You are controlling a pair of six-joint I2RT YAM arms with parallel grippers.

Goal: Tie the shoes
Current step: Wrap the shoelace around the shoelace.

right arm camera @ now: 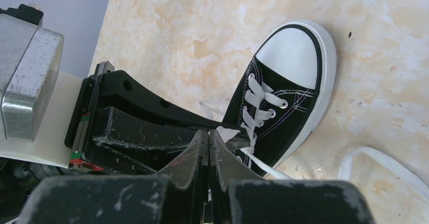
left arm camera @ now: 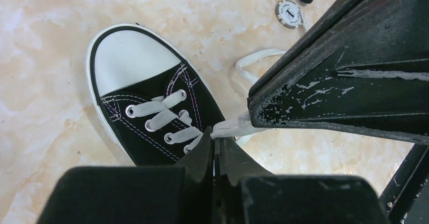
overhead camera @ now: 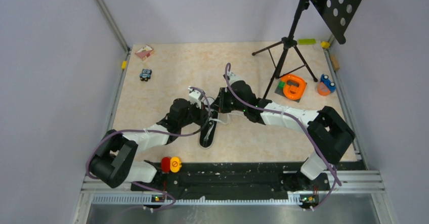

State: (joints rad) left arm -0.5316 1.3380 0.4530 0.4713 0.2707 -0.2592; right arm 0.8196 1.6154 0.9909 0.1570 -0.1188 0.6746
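Note:
A black sneaker (overhead camera: 207,133) with a white toe cap lies mid-table, toe toward the back. Both grippers meet just above its lacing. In the left wrist view the shoe (left arm camera: 146,97) fills the left side, and my left gripper (left arm camera: 216,139) is shut on a white lace (left arm camera: 230,129) that runs right under the right gripper's black fingers (left arm camera: 344,82). In the right wrist view my right gripper (right arm camera: 208,133) is shut on a lace (right arm camera: 223,133) beside the shoe (right arm camera: 283,92), pressed against the left gripper's fingers (right arm camera: 152,128). In the top view the left gripper (overhead camera: 205,102) and right gripper (overhead camera: 220,105) nearly touch.
Slack lace loops lie on the table (left arm camera: 253,59) (right arm camera: 379,158). A tripod (overhead camera: 283,57) with a perforated black panel stands back right, near an orange object (overhead camera: 293,86) and a blue-orange toy (overhead camera: 326,85). A small toy car (overhead camera: 145,74) and a pink block (overhead camera: 144,52) sit back left.

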